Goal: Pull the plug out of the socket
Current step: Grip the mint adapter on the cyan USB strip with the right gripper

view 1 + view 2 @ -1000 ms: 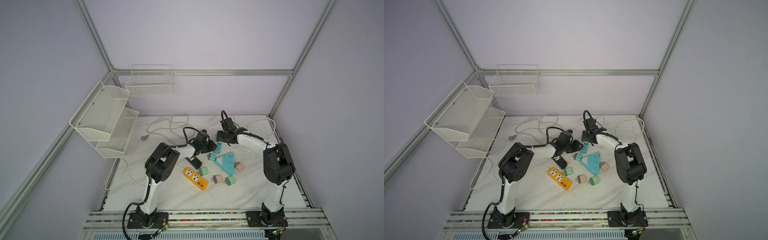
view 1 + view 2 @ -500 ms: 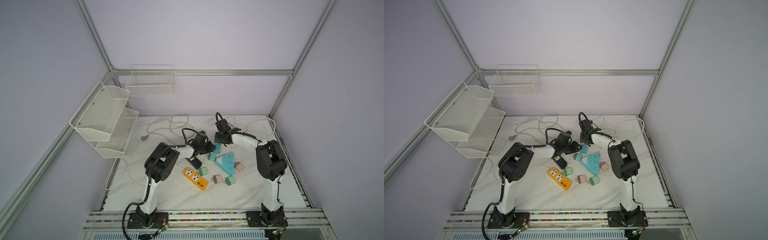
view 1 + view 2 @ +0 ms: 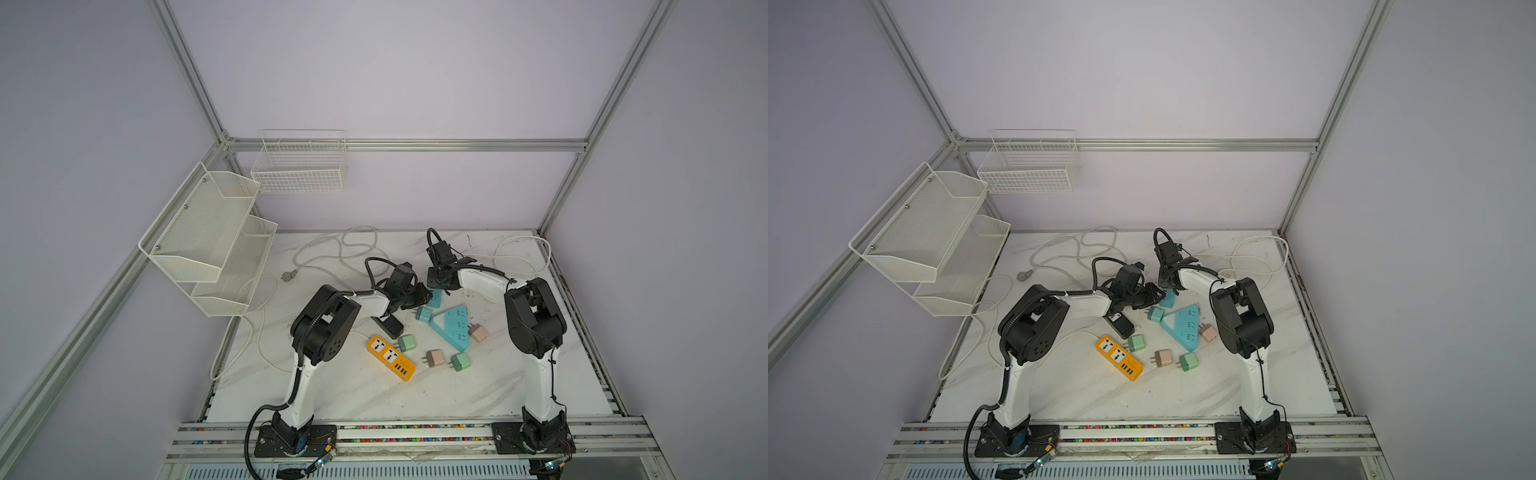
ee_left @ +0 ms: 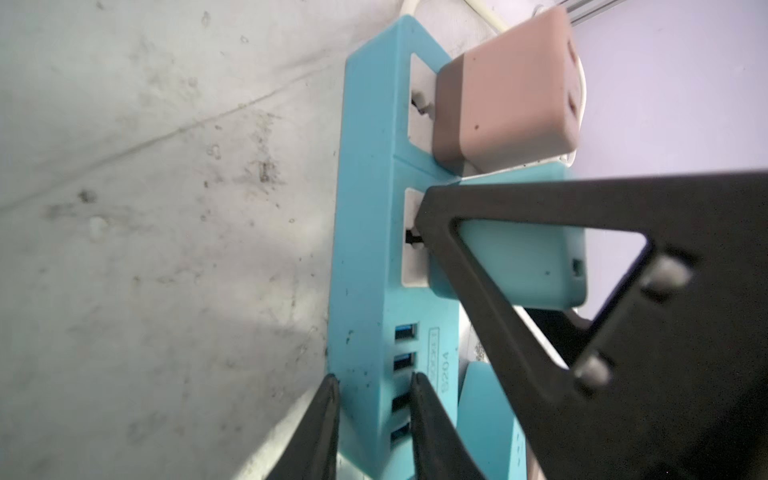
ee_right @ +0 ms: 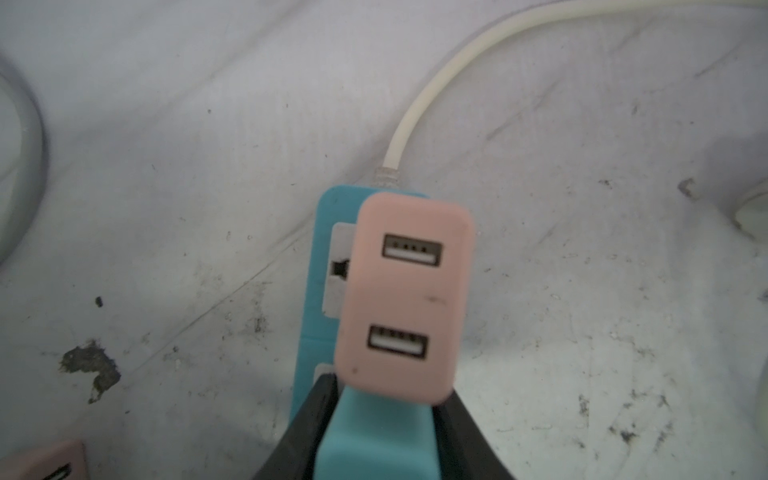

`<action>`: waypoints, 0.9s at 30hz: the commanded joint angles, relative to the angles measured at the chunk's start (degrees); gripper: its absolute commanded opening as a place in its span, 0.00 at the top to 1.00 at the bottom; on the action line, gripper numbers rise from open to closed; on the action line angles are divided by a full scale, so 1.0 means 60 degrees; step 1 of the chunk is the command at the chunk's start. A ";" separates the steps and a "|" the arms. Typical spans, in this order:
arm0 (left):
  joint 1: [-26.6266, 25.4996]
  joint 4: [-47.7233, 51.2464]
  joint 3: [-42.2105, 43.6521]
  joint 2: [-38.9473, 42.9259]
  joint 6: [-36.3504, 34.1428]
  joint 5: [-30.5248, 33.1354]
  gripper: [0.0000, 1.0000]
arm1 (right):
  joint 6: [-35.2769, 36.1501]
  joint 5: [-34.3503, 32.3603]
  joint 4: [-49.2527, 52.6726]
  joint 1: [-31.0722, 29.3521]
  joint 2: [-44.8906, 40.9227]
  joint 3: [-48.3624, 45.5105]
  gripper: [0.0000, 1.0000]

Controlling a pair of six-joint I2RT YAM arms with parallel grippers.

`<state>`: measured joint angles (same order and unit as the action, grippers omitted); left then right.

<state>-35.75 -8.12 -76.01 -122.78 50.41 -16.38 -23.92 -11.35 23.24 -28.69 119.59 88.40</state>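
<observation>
Two plugs stand in the strip (image 4: pixel 365 249), which lies flat on the table (image 4: pixel 145 208), far middle: pink plug (image 4: pixel 507 91) and blue plug (image 4: pixel 519 257). My left gripper (image 4: pixel 374 382) pinches the strip's USB end; my right gripper (image 5: pixel 388 388) pinches the blue plug from both sides.

1. Right gripper (image 5: pixel 386 399) isn't gaping anymore, its jaws now pinch the blue plug (image 5: pixel 374 444).
2. It's slid a bit toward the left arm, over the blue power strip (image 4: pixel 365 208).
3. Right arm's elbow (image 3: pixel 536 320) has swung in toward the middle.
</observation>
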 commanded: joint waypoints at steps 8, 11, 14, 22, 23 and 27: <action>-0.0120 0.0122 0.0483 -0.0158 0.0153 -0.0157 0.73 | -0.0073 -0.0118 0.0391 -0.0086 0.0063 0.0221 0.71; -0.0129 0.0141 0.0656 -0.0172 0.0266 -0.0120 0.73 | 0.0091 -0.0235 0.0310 -0.0118 -0.0016 0.0278 0.73; -0.0179 0.0123 0.0678 -0.0263 0.0240 -0.0164 0.74 | 0.0091 -0.0334 0.0319 -0.0288 0.0094 0.0436 0.73; -0.0180 0.0389 0.0898 -0.0089 0.0207 0.0323 0.75 | 0.0074 0.0130 0.0286 -0.0164 -0.0039 0.0312 0.75; -0.0180 0.0415 0.0863 -0.0110 0.0210 0.0268 0.75 | 0.0076 0.0071 0.0300 -0.0134 -0.0094 0.0281 0.75; -0.0217 0.0417 0.0828 -0.0162 0.0239 0.0282 0.75 | 0.0046 -0.0326 0.0368 -0.0147 -0.0163 0.0318 0.77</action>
<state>-35.92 -12.01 -73.54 -122.63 51.70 -16.05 -23.70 -12.80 24.82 -29.30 120.22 89.78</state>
